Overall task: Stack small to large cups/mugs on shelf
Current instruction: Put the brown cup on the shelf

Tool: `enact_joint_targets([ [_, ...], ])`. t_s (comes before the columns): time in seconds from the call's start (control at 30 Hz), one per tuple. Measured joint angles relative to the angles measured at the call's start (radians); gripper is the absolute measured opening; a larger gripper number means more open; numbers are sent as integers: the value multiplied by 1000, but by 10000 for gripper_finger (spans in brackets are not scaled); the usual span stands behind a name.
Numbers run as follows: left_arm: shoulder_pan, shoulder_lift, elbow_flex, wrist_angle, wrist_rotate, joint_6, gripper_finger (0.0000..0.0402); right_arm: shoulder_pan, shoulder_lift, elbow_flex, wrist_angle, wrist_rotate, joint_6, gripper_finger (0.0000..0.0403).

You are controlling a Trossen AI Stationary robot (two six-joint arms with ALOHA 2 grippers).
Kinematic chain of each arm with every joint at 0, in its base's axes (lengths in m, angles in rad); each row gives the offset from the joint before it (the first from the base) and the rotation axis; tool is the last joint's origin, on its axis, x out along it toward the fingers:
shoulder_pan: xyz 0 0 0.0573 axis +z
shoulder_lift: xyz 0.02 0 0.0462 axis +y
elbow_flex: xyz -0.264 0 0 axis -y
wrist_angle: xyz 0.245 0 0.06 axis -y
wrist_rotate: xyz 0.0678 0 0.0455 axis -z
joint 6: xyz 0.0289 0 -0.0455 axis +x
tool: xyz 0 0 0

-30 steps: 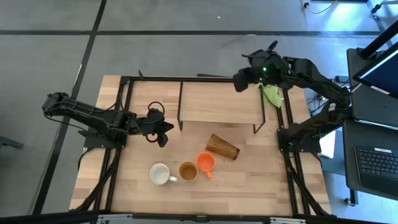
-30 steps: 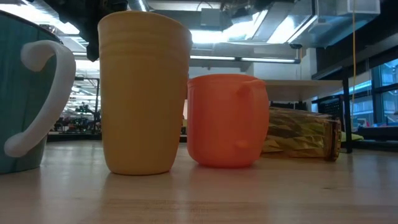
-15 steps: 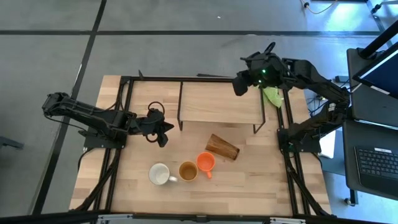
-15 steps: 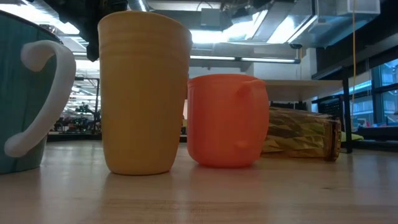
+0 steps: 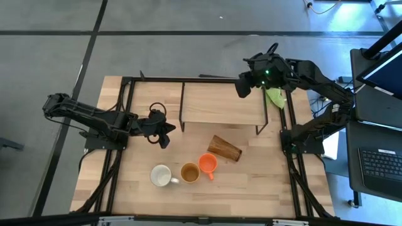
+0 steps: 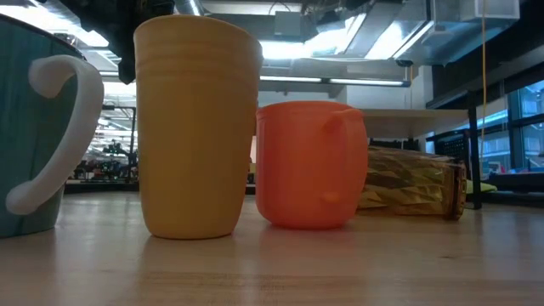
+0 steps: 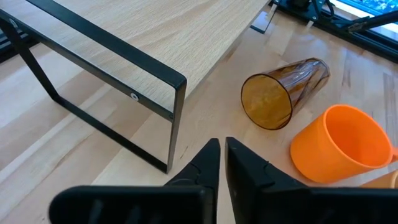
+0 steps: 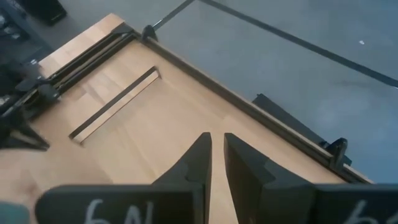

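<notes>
— Where is the left gripper (image 5: pixel 164 133) sitting, and how are its fingers?

— It is hovering over the table (image 5: pixel 251 182), just beside the left legs of the shelf (image 5: pixel 220 103). In the left wrist view its fingers are lying pressed together, with only a thin slit between them, and they are pinching nothing. Ahead of it the amber tumbler (image 7: pixel 283 94) is lying on its side, its mouth turned towards this gripper, and the orange cup (image 7: pixel 341 145) is standing near it.

— And the other mugs?

— The high view is showing them in one row, further from the gripper: the white mug (image 5: pixel 161 176), the tan-yellow mug (image 5: pixel 190 172), then the orange cup. The low view is showing something the high one is not: how the tan-yellow mug (image 6: pixel 197 127) is standing taller than the orange cup (image 6: pixel 310 165).

— The right gripper (image 5: pixel 242 83)?

— It is hanging above the far right corner of the shelf, beside a green cloth (image 5: pixel 274 97). Its fingers are nearly closed too, holding nothing.
</notes>
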Motion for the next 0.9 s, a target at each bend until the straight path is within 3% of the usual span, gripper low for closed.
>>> enact_joint_targets([
  [0.2, 0, 0, 0, 0, 0, 0, 33, 124, 0, 0, -9, -58, 16, 46],
  [0.4, 0, 0, 0, 0, 0, 0, 39, 248, 0, 0, 2, 54, 61, 46],
  [0.73, 9, 0, 0, 61, -2, 18, 36, 347, 0, 0, -29, 121, 240, 46],
  [0.83, 15, 0, 0, 135, 27, -29, 32, 394, 0, 0, -65, 179, 272, 46],
  [0.9, 13, -1, 0, 208, 112, -6, 28, 429, 5, 0, -101, 209, 306, 46],
])
